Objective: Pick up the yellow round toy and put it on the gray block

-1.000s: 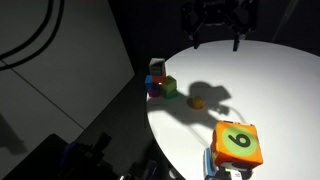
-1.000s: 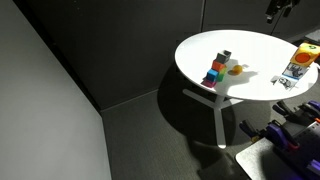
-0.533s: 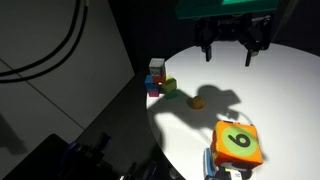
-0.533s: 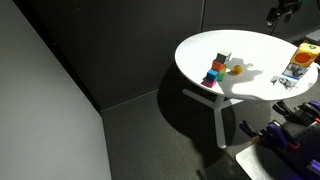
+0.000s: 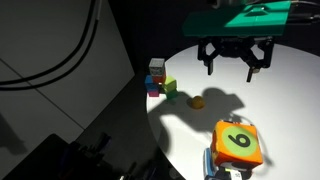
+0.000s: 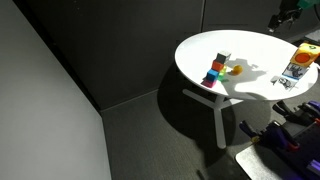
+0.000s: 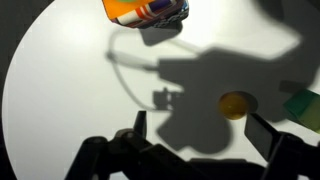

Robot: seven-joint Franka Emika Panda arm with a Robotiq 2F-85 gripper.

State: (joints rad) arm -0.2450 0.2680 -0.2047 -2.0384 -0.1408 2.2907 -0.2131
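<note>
The yellow round toy (image 5: 198,101) lies on the white round table (image 5: 280,100), a little right of the small blocks; it also shows in the other exterior view (image 6: 237,69) and in the wrist view (image 7: 236,105). The gray block (image 5: 156,65) tops a small stack at the table's left edge, also in an exterior view (image 6: 224,57). My gripper (image 5: 236,62) hangs open and empty above the table, up and right of the toy. In the wrist view the open fingers (image 7: 200,130) sit below the toy, which lies near the right finger.
A green block (image 5: 169,86) and red and blue blocks (image 5: 153,86) sit by the stack. A large orange cube with a green numbered face (image 5: 238,143) stands at the table's near edge, and shows in the wrist view (image 7: 145,10). Dark floor surrounds the table.
My gripper has come down and forward over the table, closer to the yellow toy. Its shadow has grown over the toy. The objects have not moved.
</note>
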